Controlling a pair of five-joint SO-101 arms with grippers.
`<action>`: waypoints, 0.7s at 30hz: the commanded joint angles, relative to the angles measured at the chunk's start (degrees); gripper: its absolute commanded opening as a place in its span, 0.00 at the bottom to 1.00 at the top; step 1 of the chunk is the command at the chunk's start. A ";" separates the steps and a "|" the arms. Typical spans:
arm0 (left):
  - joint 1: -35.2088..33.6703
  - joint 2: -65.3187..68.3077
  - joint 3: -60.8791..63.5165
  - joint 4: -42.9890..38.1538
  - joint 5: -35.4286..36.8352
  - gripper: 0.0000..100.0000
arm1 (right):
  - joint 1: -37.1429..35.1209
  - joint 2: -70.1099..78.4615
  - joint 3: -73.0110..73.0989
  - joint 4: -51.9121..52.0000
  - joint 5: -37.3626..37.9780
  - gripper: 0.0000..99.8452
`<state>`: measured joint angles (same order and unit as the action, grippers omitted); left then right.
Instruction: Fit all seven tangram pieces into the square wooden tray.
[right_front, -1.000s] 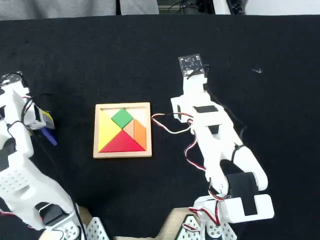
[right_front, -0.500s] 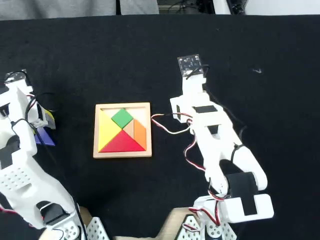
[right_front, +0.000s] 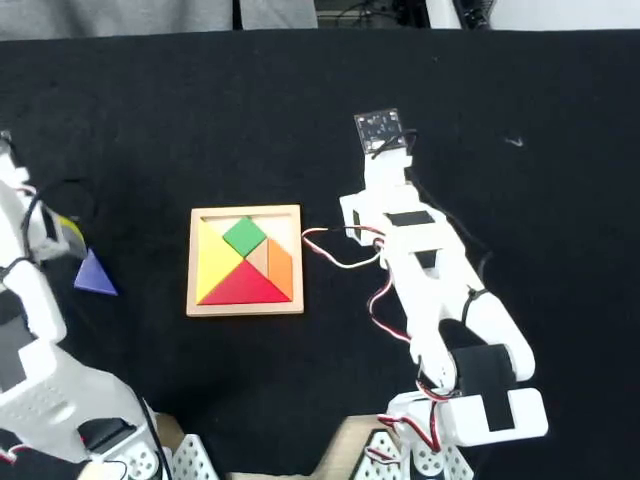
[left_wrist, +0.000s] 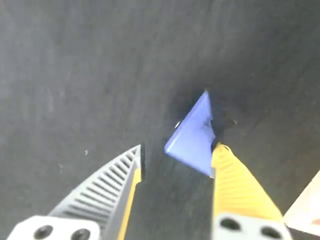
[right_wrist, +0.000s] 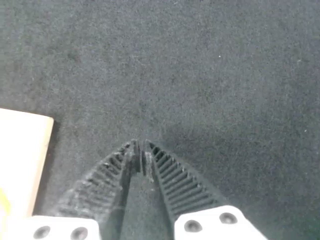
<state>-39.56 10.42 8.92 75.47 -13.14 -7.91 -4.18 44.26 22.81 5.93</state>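
Blue wooden triangle piece (right_front: 95, 275) lies on the black desk (right_front: 500, 100), left of the square wooden tray (right_front: 245, 310). The left hand (left_wrist: 179, 150) has its fingers spread apart, the yellow one above the piece's edge, I think so it can grab it for the tray. The right hand (right_wrist: 139, 150) is pressed together on nothing beside the tray, likely to keep out of the way. A second ago the left arm hid part of the triangle; now it has slid toward the desk's edge and the whole piece shows.
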 joint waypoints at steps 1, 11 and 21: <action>-1.01 -2.37 5.23 -4.22 3.25 0.23 | -0.70 -1.01 -1.36 -0.79 0.35 0.02; -0.40 2.02 8.92 -10.90 7.38 0.23 | -0.70 -1.01 -1.19 -0.79 0.35 0.02; 4.53 9.76 3.47 -7.82 9.67 0.23 | -0.70 -1.01 -1.19 -0.79 0.35 0.02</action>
<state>-37.01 18.86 15.60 65.27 -4.79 -7.91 -4.18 44.26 22.81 5.93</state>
